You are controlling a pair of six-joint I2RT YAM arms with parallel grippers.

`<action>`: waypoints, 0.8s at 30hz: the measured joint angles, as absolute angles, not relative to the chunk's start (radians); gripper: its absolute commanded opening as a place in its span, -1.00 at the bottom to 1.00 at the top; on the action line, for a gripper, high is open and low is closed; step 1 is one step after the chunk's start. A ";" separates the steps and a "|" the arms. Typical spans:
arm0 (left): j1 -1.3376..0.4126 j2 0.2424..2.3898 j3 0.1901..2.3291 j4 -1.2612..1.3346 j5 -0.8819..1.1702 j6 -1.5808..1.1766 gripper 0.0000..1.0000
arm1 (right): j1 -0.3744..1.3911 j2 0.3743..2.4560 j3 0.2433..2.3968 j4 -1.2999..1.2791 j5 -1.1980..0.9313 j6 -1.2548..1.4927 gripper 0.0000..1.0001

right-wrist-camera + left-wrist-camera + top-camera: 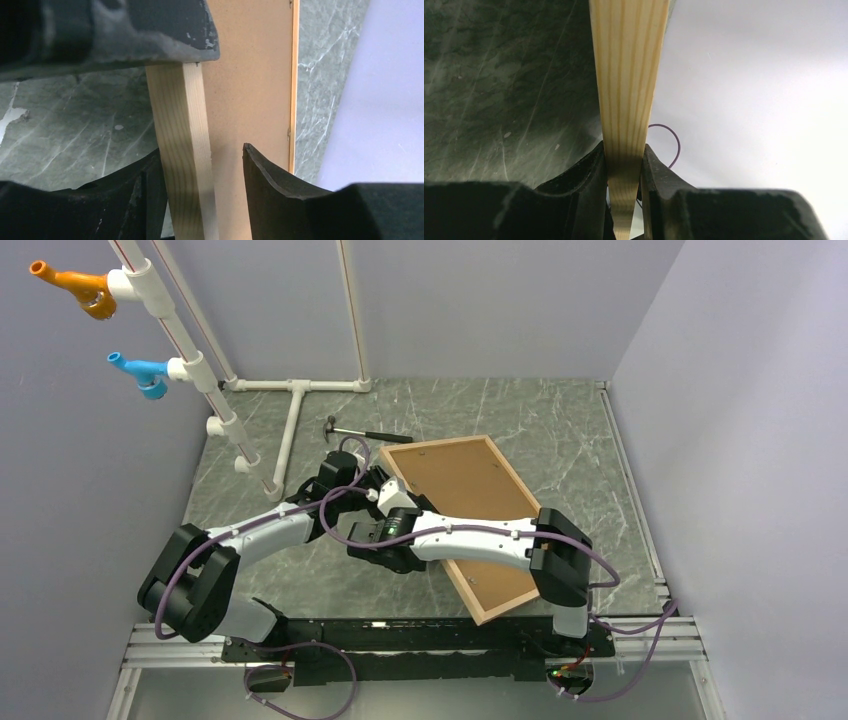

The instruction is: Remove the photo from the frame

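Closest in, the left hand (623,148) is clamped tight on the frame (629,75), its pale wood edge pinched between both dark fingers (589,175) (the grain runs straight away from the lens). The right hand (200,152) stands spread wide astride the same frame's side rail: one finger touches the outside of the wood, while the other hangs apart over the brown panel. That panel is the backing board (250,75), sitting inside the frame with only its brown back showing. From above, the frame is held askew over the dark marbled tabletop (570,420), both hands at its raised left side. Just beyond its far corner rests a hammer (365,433), near the foot of a white pipe structure (290,430).
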State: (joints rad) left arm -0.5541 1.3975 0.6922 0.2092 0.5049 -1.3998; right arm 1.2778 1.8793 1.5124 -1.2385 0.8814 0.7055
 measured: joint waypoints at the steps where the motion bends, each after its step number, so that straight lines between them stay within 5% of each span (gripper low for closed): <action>1: -0.554 1.398 0.692 0.209 0.506 -1.401 -1.00 | 1.278 1.881 1.513 -1.246 0.889 0.713 0.06; 7: -0.554 1.398 0.692 0.214 0.512 -1.407 -1.00 | 1.283 1.887 1.513 -1.266 0.916 0.753 -0.12; 12: -0.556 1.398 0.692 0.232 0.520 -1.412 -0.96 | 1.287 1.887 1.513 -1.266 0.921 0.768 -0.75; 13: -0.556 1.398 0.692 0.245 0.521 -1.409 -0.86 | 1.289 1.887 1.513 -1.272 0.934 0.768 -1.00; 20: -0.553 1.398 0.692 0.265 0.527 -1.409 -0.36 | 1.295 1.886 1.512 -1.282 0.964 0.767 -1.00; 24: -0.523 1.394 0.680 0.286 0.567 -1.408 0.16 | 1.300 1.882 1.509 -1.282 0.991 0.744 -1.00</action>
State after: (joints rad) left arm -0.5232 1.3945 0.6796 0.2859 0.5671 -1.4078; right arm 1.2999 1.8820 1.5093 -1.2819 0.9913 0.7441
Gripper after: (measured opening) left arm 0.424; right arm 0.342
